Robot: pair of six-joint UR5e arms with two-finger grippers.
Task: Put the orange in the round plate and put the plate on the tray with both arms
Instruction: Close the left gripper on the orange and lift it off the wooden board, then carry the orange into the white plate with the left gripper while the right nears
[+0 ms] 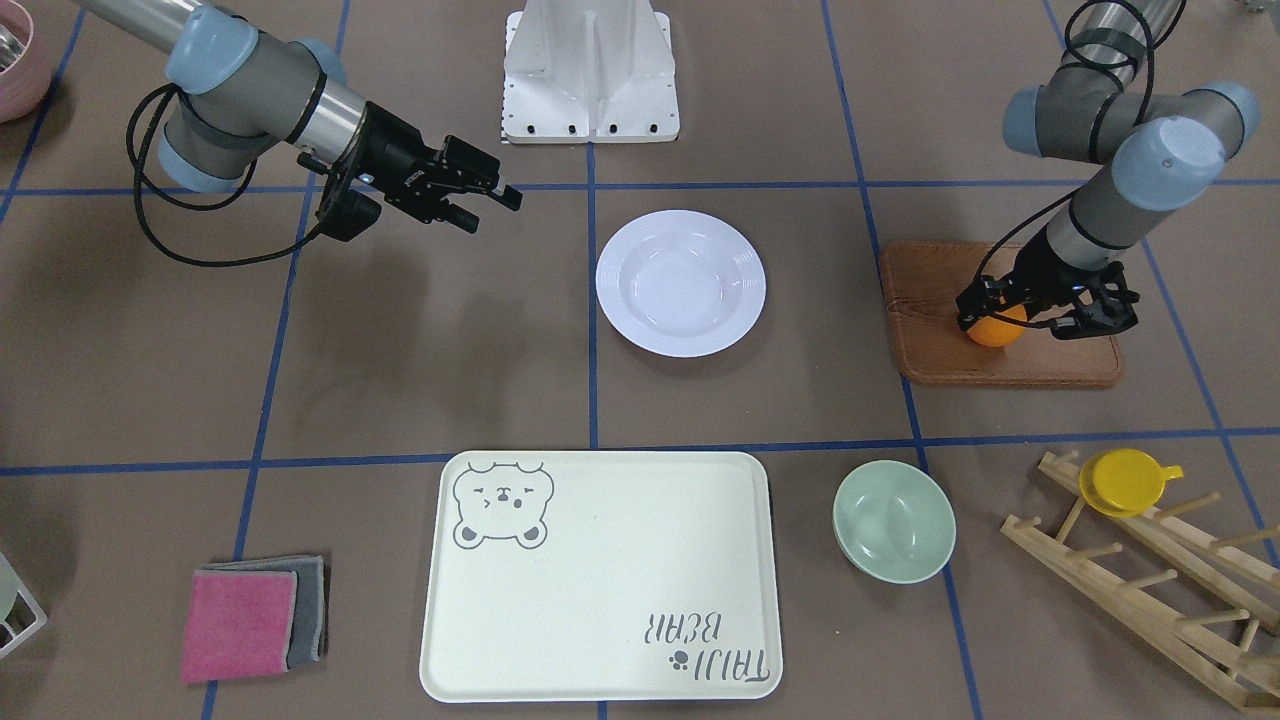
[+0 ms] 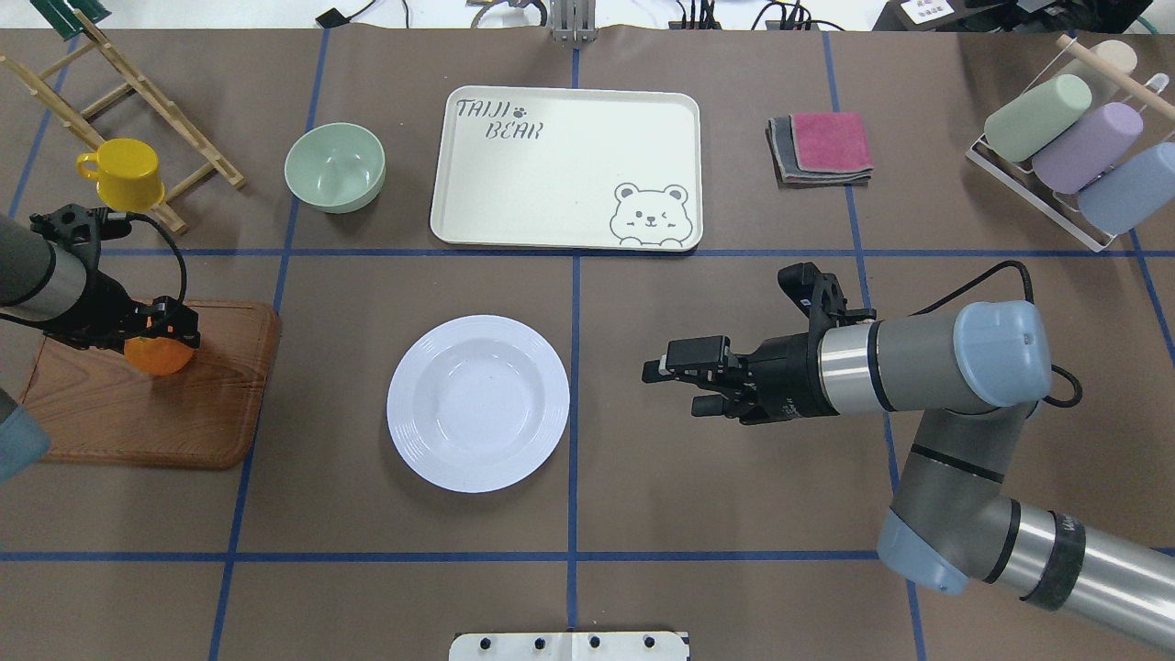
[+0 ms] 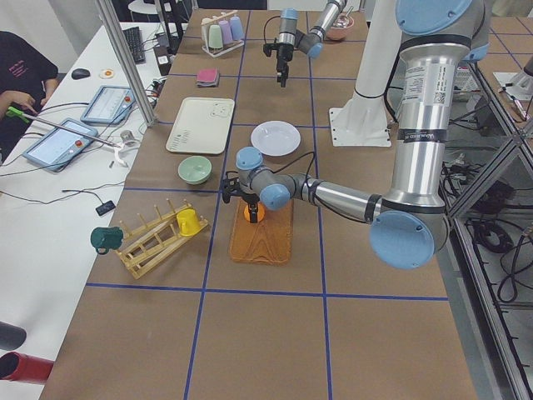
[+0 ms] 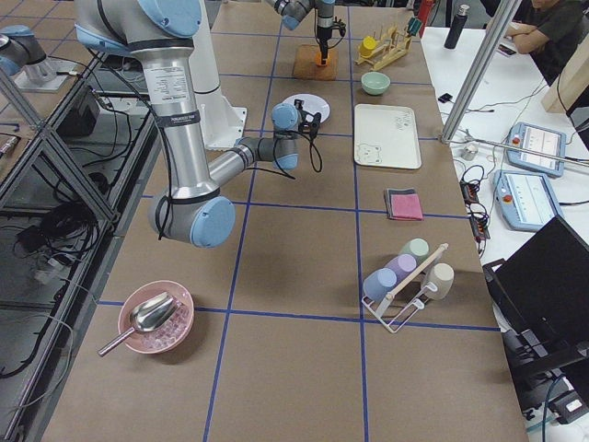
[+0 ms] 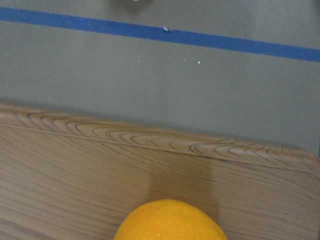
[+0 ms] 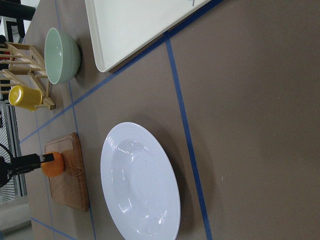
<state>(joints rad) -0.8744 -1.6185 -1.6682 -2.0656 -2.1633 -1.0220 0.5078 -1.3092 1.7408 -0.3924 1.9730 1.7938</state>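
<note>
Your left gripper (image 1: 1012,320) is down over the orange (image 1: 995,331), jaws set either side of the fruit. One finger looks to be against the peel, but you cannot tell from these views whether the grip is closed tight. The orange sits on the wooden board (image 2: 138,413) at the robot's left end of the desk, and it appears to rest there, not lifted. It is small, round and bright, with no long axis to align to. The round plate (image 2: 477,402) lies to the right of the board, well apart and empty, so the carry runs sideways toward the centre. The left arm is plainly the nearer one. The right gripper (image 2: 675,386) hovers just beside the plate's far side, jaws parted and holding nothing. The tray (image 2: 565,170) is bare, beyond the plate.
</note>
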